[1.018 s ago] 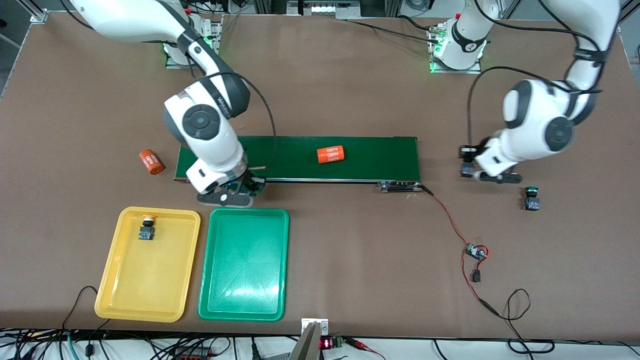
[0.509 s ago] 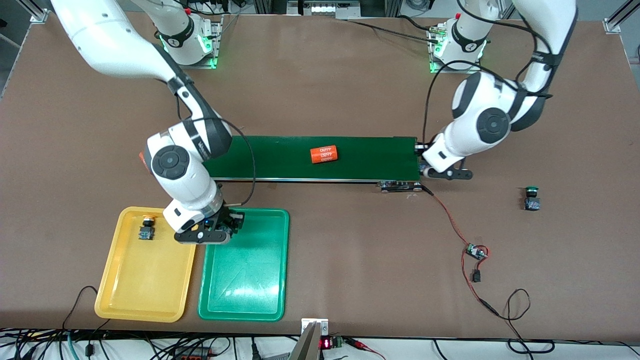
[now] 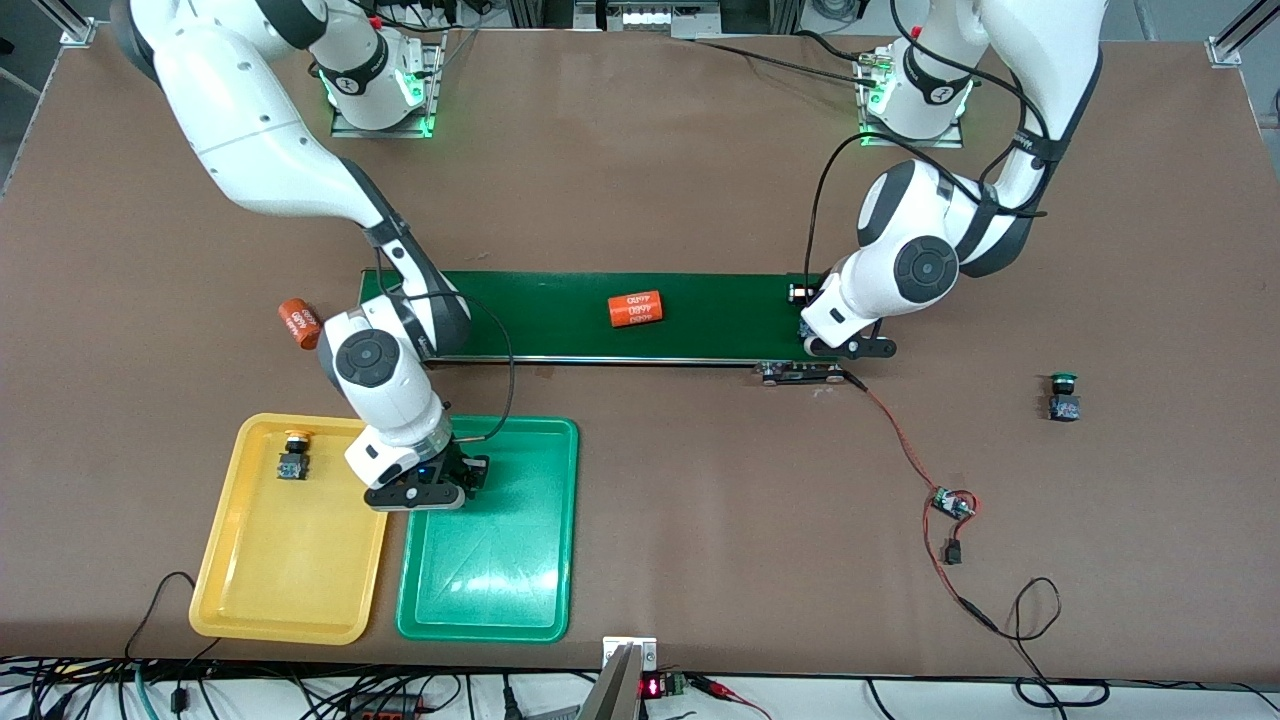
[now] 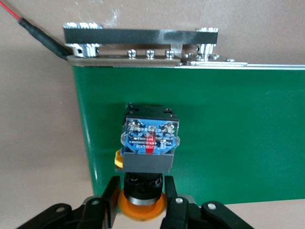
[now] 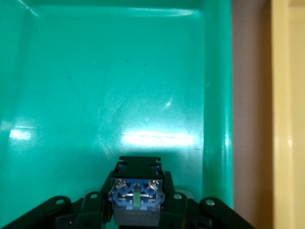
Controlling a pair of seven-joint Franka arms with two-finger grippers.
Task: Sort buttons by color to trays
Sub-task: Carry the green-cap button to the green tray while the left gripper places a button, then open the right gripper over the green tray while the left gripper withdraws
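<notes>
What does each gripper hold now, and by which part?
Left gripper: yellow-orange button, jaws at its neck beside the cap. Right gripper: a button, jaws at its body; cap hidden.

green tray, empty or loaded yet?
Empty: the green tray shows bare floor; the right claw hangs over it, shut on a button.
</notes>
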